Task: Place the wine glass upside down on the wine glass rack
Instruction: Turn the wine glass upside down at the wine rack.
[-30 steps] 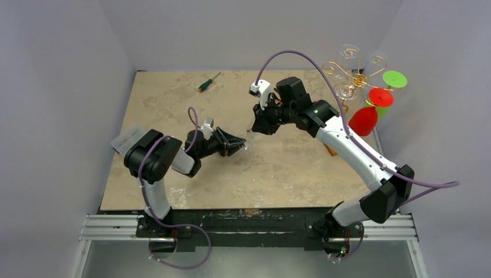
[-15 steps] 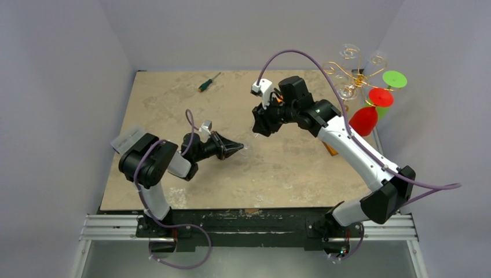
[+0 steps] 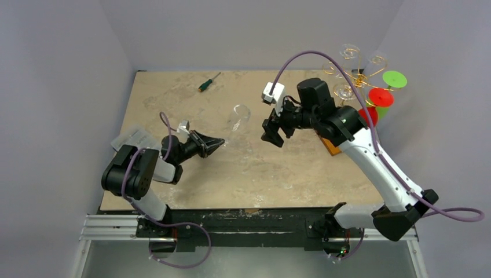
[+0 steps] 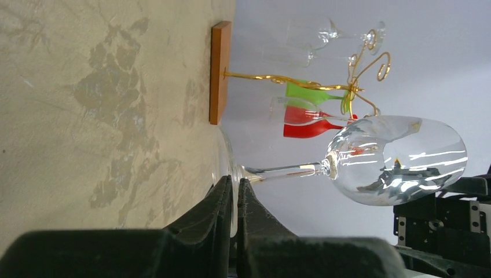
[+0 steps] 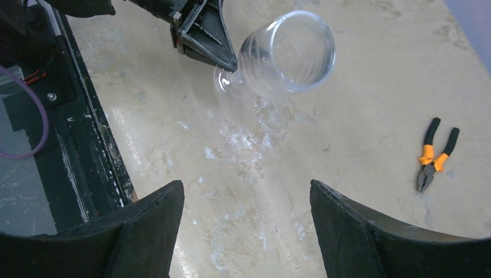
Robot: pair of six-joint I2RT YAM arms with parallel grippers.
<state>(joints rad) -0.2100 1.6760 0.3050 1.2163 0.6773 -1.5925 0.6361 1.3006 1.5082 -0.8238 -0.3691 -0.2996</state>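
Note:
The clear wine glass (image 4: 399, 159) stands roughly upright, its foot low over the table and its bowl (image 3: 240, 112) uppermost. My left gripper (image 4: 234, 186) is shut on the rim of the glass's foot, also seen from above (image 3: 217, 142). In the right wrist view the wine glass (image 5: 289, 52) lies ahead with the left gripper (image 5: 205, 36) at its foot. My right gripper (image 5: 247, 200) is open and empty, hanging to the right of the bowl (image 3: 274, 134). The wine glass rack (image 3: 353, 72), gold wire on a wooden base (image 4: 219, 72), stands at the far right.
Red (image 3: 380, 97) and green (image 3: 395, 79) glasses and clear ones (image 4: 312, 43) hang on the rack. A green-handled screwdriver (image 3: 208, 82) lies at the back of the table. Orange-handled pliers (image 5: 431, 159) lie on the table near the right arm.
My right gripper opened, let go of the glass and drew back to the right. My left gripper shut on the foot and moved left with the glass.

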